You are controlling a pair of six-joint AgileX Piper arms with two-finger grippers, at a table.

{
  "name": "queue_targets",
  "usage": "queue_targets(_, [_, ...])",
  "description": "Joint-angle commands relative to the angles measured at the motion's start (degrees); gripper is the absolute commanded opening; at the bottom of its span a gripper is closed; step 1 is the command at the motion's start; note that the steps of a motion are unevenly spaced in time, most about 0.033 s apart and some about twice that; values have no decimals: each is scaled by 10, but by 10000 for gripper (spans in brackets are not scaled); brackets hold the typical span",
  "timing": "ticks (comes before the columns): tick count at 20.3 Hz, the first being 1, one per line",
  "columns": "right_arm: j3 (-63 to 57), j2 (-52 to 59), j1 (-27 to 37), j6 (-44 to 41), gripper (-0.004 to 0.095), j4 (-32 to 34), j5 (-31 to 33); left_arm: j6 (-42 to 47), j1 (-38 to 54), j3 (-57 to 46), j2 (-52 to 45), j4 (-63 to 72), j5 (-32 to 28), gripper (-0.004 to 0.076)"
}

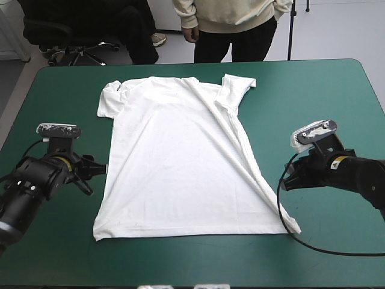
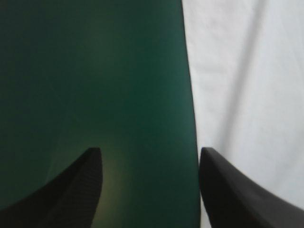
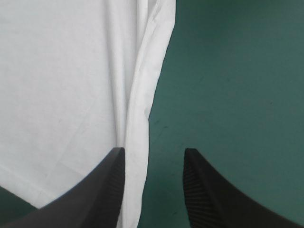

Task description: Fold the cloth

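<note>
Now my arms reach low inward, left claw (image 2: 149, 152) and right claw (image 3: 154, 151) both spread, flanking the flat white short-sleeved T-shirt (image 1: 180, 156).

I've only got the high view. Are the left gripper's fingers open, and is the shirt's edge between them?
Observer: Open. The left gripper has mostly teal-green cover in its gap; the T-shirt edge runs along one finger's inner side.
Operator: And the right one?
Observer: Open too. The right gripper has the shirt's rolled side edge in its gap, beside one finger.
Operator: Is either pinching fabric?
Observer: No. Both pairs of fingers stand apart, and nothing is gripped.
</note>
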State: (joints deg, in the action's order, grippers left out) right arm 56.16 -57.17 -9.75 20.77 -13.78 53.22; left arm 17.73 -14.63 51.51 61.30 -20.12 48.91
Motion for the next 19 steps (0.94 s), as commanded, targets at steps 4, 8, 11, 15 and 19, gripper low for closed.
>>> queue_targets(4, [38, -32, 4, 32, 389, -50, -27, 2, 98, 157, 148, 42, -55, 424])
queue_targets(8, [38, -65, 4, 80, 389, -106, -35, -216, 191, 291, 284, 328, -29, 381])
queue_targets(11, [38, -81, 4, 93, 388, -123, -41, -225, 190, 361, 383, 322, 9, 382])
queue_targets(15, [38, -88, 4, 97, 388, -123, -47, -239, 168, 387, 457, 318, -12, 380])
queue_targets(19, [38, -88, 4, 97, 388, -124, -51, -252, 144, 399, 525, 318, -28, 380])
